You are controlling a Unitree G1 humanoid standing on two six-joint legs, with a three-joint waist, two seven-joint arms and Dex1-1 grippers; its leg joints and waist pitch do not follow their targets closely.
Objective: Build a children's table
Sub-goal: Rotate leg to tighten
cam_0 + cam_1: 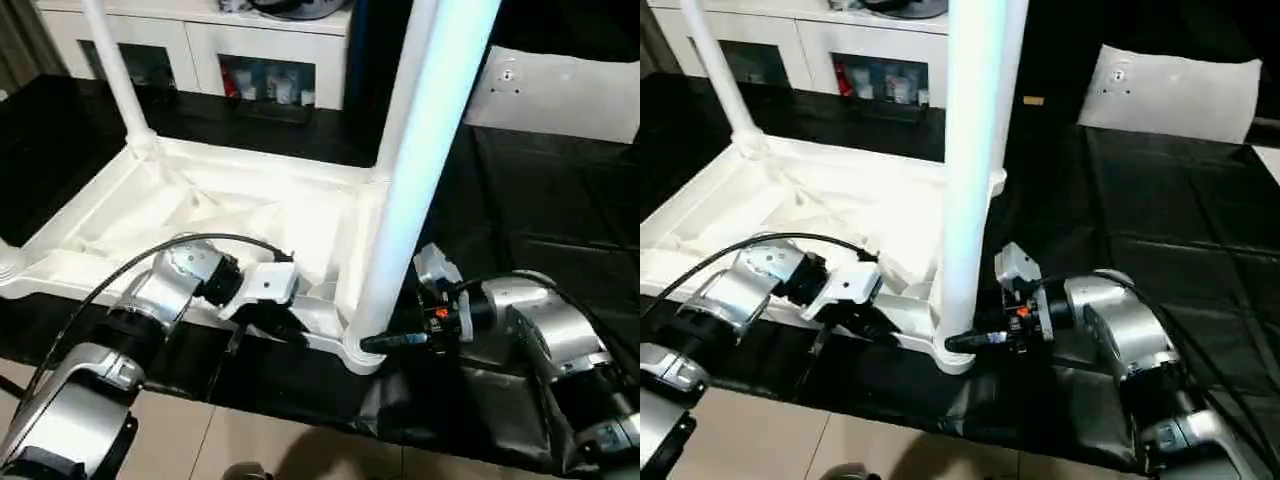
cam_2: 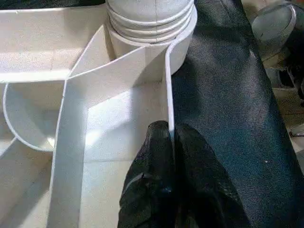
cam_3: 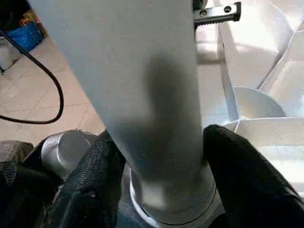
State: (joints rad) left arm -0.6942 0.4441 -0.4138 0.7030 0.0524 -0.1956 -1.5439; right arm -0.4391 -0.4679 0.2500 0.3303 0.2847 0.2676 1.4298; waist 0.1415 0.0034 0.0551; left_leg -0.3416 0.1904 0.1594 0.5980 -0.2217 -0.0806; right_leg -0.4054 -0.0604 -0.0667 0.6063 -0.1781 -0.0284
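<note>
The children's table (image 1: 200,215) lies upside down on the black cover, ribbed underside up. A white leg (image 1: 420,150) stands in its near right corner socket (image 2: 152,19). Another leg (image 1: 118,70) rises at the far left corner. My left gripper (image 1: 290,330) is shut on the thin near rim (image 2: 167,85) of the tabletop, just left of that socket. My right gripper (image 1: 375,343) comes in from the right at the foot of the near leg (image 3: 142,71). Its black fingers (image 3: 95,185) press on either side of the leg.
A white cabinet (image 1: 250,60) with glass doors stands behind the work table. A white board (image 1: 560,90) lies at the back right on the black cover (image 1: 540,220). The cover's front edge runs just below both grippers, with tiled floor (image 1: 250,440) beneath.
</note>
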